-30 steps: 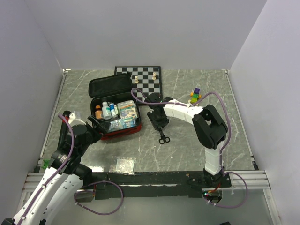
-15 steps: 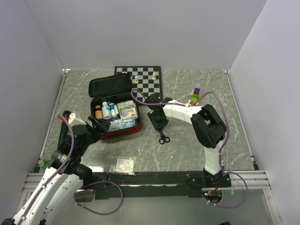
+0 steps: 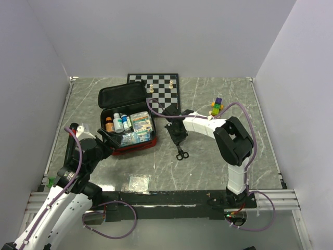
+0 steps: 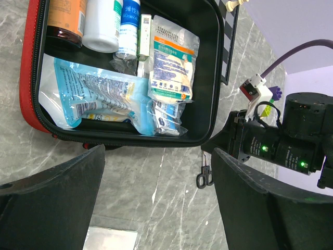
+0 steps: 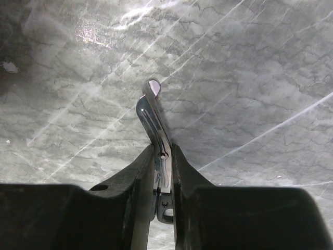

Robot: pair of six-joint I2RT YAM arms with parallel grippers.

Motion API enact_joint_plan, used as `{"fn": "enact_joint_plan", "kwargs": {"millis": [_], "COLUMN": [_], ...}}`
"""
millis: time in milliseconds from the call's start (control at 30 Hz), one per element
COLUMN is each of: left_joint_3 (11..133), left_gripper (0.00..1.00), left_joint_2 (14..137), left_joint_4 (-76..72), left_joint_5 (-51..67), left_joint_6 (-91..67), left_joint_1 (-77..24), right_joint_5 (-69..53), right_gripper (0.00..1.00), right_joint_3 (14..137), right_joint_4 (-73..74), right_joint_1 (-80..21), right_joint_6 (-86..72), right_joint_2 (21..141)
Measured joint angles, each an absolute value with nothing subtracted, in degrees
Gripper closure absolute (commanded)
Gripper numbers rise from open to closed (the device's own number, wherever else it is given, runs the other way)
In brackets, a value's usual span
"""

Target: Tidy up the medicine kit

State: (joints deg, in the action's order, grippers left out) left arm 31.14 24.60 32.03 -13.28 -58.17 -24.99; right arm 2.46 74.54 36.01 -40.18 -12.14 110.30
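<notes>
**Right gripper pinched on the scissors beside the open kit**

The right gripper has its two black fingers pressed against either side of the steel scissors, near the pivot. The blades point away across the grey marbled table, and the black handle loops are toward the robot in the top view. Thin, stiff metal like this is likely slippery and light, so a hold at the pivot looks sensible.

The left gripper hangs spread wide and holds nothing, just in front of the kit's near wall.

The red zippered medicine kit lies open at the left-centre of the table, just left of the scissors. Its black-lined lid is folded back toward the black-and-white chessboard. It looks soft and light, so it would probably sag if lifted by one side. The firmer zipper rim is the better place to grasp.

Inside, along the far wall, lie a brown bottle with an orange label, a white bottle and a slimmer blue-and-white one. Crinkly blue-printed sachets and a white printed packet fill the rest.
</notes>
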Motion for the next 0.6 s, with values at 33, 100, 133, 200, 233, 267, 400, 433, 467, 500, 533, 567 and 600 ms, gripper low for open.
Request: {"fn": "enact_joint_plan", "kwargs": {"millis": [33,100,133,200,233,267,400,433,467,500,533,567,600], "left_joint_3": [31.14,31.14,31.14,31.14,31.14,31.14,31.14,31.14,31.14,31.14,31.14,31.14,31.14], "left_gripper": [0.13,0.13,0.13,0.13,0.13,0.13,0.13,0.13,0.13,0.13,0.13,0.13,0.13], "left_joint_2": [24.6,24.6,24.6,24.6,24.6,24.58,24.58,24.58,24.58,24.58,24.58,24.58,24.58], "left_joint_4": [32.03,32.03,32.03,32.03,32.01,32.03,32.01,32.01,32.01,32.01,32.01,32.01,32.03], "left_joint_5": [-13.28,-13.28,-13.28,-13.28,-13.28,-13.28,-13.28,-13.28,-13.28,-13.28,-13.28,-13.28,-13.28], "left_joint_6": [-58.17,-58.17,-58.17,-58.17,-58.17,-58.17,-58.17,-58.17,-58.17,-58.17,-58.19,-58.19,-58.17], "left_joint_1": [-24.99,-24.99,-24.99,-24.99,-24.99,-24.99,-24.99,-24.99,-24.99,-24.99,-24.99,-24.99,-24.99], "right_joint_5": [2.46,2.5,2.5,2.52,2.52,2.52,2.57,2.57,2.57,2.59,2.59,2.57,2.57], "right_gripper": [0.91,0.94,0.95,0.96,0.96,0.96,0.96,0.96,0.96,0.96,0.97,0.97,0.97], "right_joint_3": [74.5,74.26,74.11,73.84,73.8,73.8,73.8,73.8,73.8,73.8,73.8,73.8,73.8], "right_joint_4": [35.97,35.75,35.59,35.38,35.33,35.33,35.57,35.59,35.66,35.73,35.86,36.18,36.58], "right_joint_1": [-40.18,-40.18,-40.18,-40.18,-40.18,-40.18,-40.18,-40.18,-40.18,-40.18,-40.18,-40.18,-40.18], "right_joint_6": [-12.14,-12.14,-12.16,-12.16,-12.16,-12.16,-12.16,-12.16,-12.16,-12.16,-12.16,-12.16,-12.16], "right_joint_2": [110.24,110.06,109.93,109.69,109.6,109.56,109.4,109.34,109.3,109.25,109.21,109.14,109.08]}}
